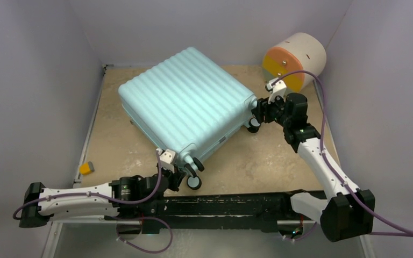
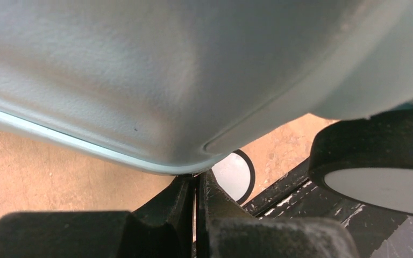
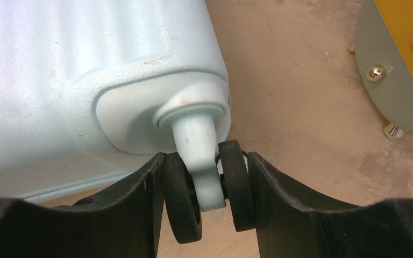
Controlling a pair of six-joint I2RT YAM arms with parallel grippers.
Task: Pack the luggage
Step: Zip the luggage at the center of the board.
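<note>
The tabletop (image 1: 263,161) is taken up mostly by the suitcase (image 1: 185,105). It lies flat in the middle with its lid closed, ribbed shell up, turned at an angle so that one wheeled corner points at each arm. With the lid down nothing can go in, so packing looks barely begun; opening or turning the case seems the step in hand.

The round drawer unit (image 1: 296,59) sits in the far right corner, its orange and yellow front facing the case, apart from it.

The right hand (image 3: 205,157) has reached to the suitcase's right corner and grasps the twin wheel (image 3: 183,209) there. One finger lies against each black disc, the pale stem between them. A wheel is one of the few graspable parts of a smooth shell, which probably explains the choice, likely to drag or swing the case.

The left hand (image 2: 196,180) is clenched on nothing, its tips touching the rim of the near corner, just beside the wheels (image 1: 193,181) there. That looks like a brace or pivot while the other arm pulls.

A small orange block (image 1: 86,168) lies at the left edge, well apart.
</note>
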